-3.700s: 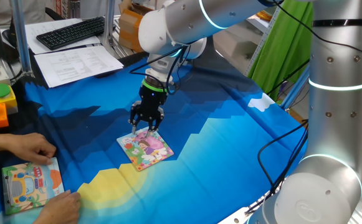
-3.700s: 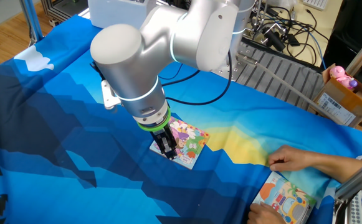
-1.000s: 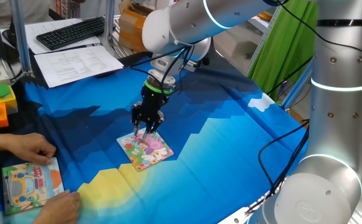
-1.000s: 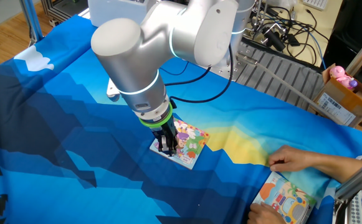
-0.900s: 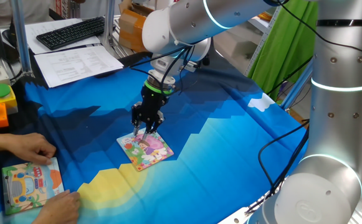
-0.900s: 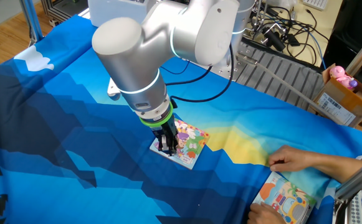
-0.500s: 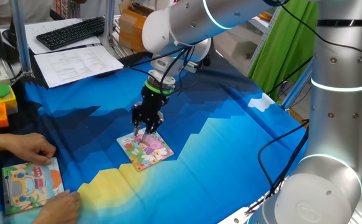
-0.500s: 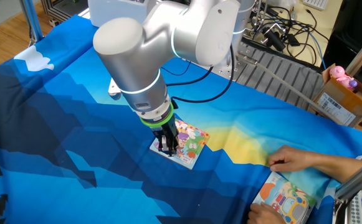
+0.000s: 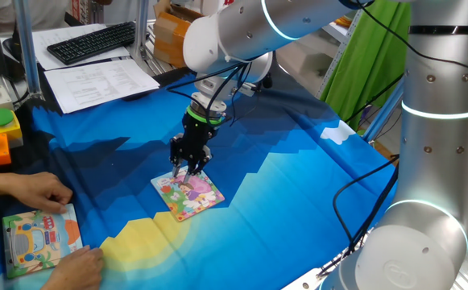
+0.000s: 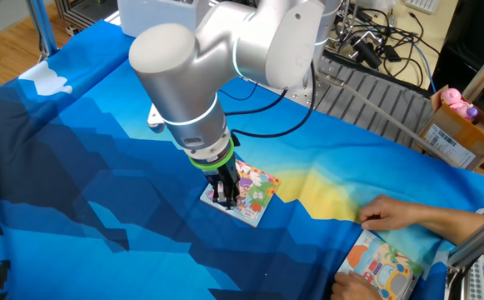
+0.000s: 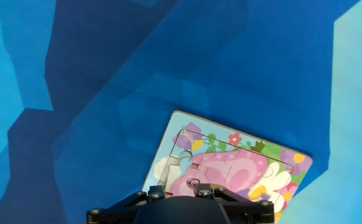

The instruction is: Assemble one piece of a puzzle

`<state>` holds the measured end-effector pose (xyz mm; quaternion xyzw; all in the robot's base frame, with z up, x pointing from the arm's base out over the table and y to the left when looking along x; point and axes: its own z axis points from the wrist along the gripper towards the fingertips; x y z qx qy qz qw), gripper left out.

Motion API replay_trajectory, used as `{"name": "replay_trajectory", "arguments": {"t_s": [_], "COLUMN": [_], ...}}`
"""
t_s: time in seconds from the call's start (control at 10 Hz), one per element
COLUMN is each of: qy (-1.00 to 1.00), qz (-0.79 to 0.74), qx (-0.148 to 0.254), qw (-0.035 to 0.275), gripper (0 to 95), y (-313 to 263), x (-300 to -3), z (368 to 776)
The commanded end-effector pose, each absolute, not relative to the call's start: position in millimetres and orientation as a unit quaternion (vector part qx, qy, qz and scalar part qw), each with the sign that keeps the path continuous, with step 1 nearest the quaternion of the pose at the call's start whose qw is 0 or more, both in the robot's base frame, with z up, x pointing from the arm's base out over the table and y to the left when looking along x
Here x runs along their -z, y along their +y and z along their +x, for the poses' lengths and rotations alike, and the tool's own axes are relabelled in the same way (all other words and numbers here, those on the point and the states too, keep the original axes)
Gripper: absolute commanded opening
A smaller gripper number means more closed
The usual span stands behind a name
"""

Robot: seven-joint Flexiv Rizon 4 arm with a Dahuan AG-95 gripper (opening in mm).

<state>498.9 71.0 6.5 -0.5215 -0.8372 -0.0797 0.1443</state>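
Puzzle (image 9: 188, 193) w/ the cartoon girl pic lies flat on the blue tablecloth (image 9: 298, 185), mid-table. My gripper (image 9: 184, 171) points steeply down, tips at the board's far edge; in the other fixed view, gripper (image 10: 223, 199) is over the board's left edge. Fingers close together, only a narrow gap; can't tell if the piece is pinched between them, tips hide that spot. Hand view: board (image 11: 230, 168) just ahead of my fingers, pink/white area nearest. Person's hands (image 9: 36, 192) at near left, by the orange-bordered vehicle board (image 9: 40, 238), well apart from me.
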Motion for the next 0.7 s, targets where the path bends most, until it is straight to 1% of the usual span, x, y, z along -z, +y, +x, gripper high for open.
{"name": "replay_trajectory", "arguments": {"t_s": [0.1, 0.7], "qy": [-0.840, -0.836], "qz": [-0.518, -0.524], "qx": [0.075, 0.086], "qw": [0.141, 0.134], "gripper": [0.0, 0.0], "y": [70.6, 65.4], "x": [-5.9, -5.4], "z": [499.1, 500.7]}}
